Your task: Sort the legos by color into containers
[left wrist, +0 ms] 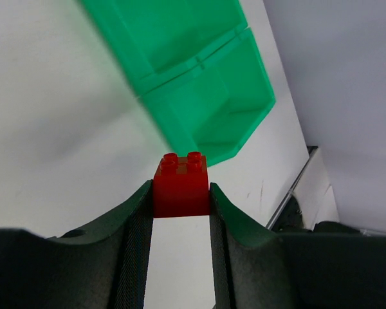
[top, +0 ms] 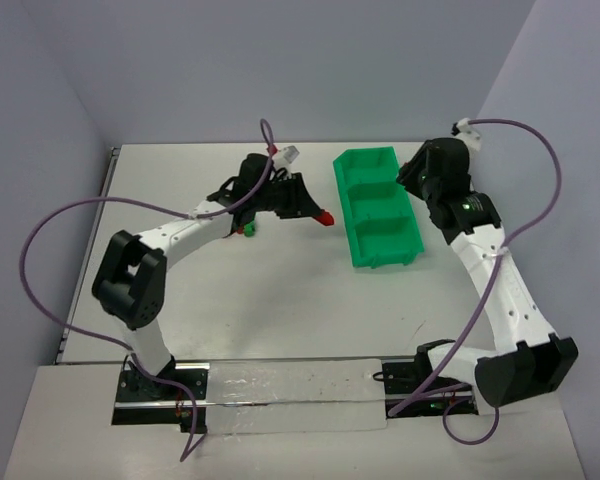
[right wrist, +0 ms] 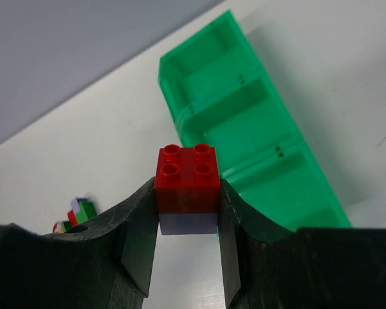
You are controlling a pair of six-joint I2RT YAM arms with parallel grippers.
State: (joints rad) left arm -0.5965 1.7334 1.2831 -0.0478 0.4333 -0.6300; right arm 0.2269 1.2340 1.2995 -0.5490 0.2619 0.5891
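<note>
Pinched in the left pincer (left wrist: 181,196) sits a red brick (left wrist: 181,183), in the right pincer (right wrist: 187,203) a red-on-lilac stack (right wrist: 187,183) (two colours joined) — both near the green tray (top: 352,215) on the counter (top: 280,300); converging together risks collision or missorting.

One tray (top: 385,256) with three compartments, one red brick (left wrist: 181,185), one red-on-lilac brick (right wrist: 187,183), plus uncountable loose bricks (right wrist: 80,212)

Bright green tray (top: 385,256), plain red brick (left wrist: 181,185), red-over-lilac brick (right wrist: 187,188), white table (top: 280,300), purple cables (top: 515,122)
</note>
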